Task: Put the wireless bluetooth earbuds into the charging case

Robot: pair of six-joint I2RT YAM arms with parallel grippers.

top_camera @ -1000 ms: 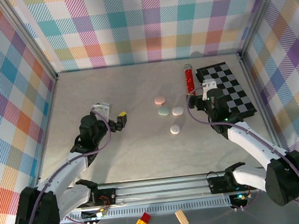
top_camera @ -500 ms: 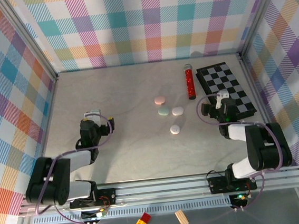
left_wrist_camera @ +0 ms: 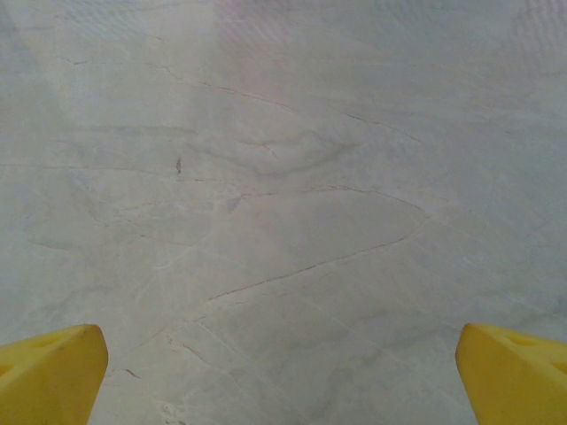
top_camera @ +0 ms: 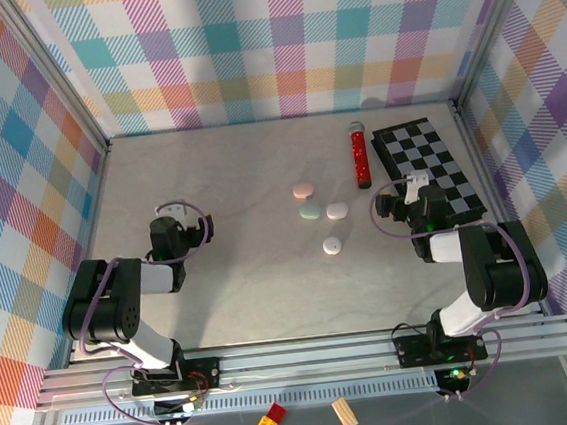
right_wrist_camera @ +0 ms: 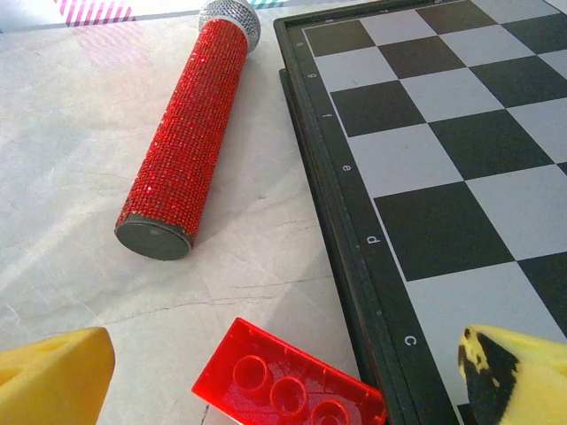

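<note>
Four small rounded pebble-like cases lie at the table's middle: a pink case (top_camera: 303,189), a pale green case (top_camera: 311,211), a white case (top_camera: 338,210) and another whitish case (top_camera: 333,245). The earbuds are too small to make out. My left gripper (top_camera: 169,227) (left_wrist_camera: 283,381) stands open over bare table, well left of the cases, its yellow fingertips (left_wrist_camera: 49,372) wide apart. My right gripper (top_camera: 405,201) (right_wrist_camera: 285,381) is open too, right of the cases, with a red toy brick (right_wrist_camera: 257,372) lying loose on the table between its fingertips.
A red glitter microphone (top_camera: 361,157) (right_wrist_camera: 190,133) lies beside a black-and-white chessboard (top_camera: 430,168) (right_wrist_camera: 461,142) at the back right. Checked walls close off three sides. Below the front rail lie a red-and-yellow brick (top_camera: 272,422) and a wooden block (top_camera: 344,414).
Both arms have folded back toward the near edge. The left gripper moved left, away from the cases; the right gripper drew back along the chessboard's edge. Both stayed open.
</note>
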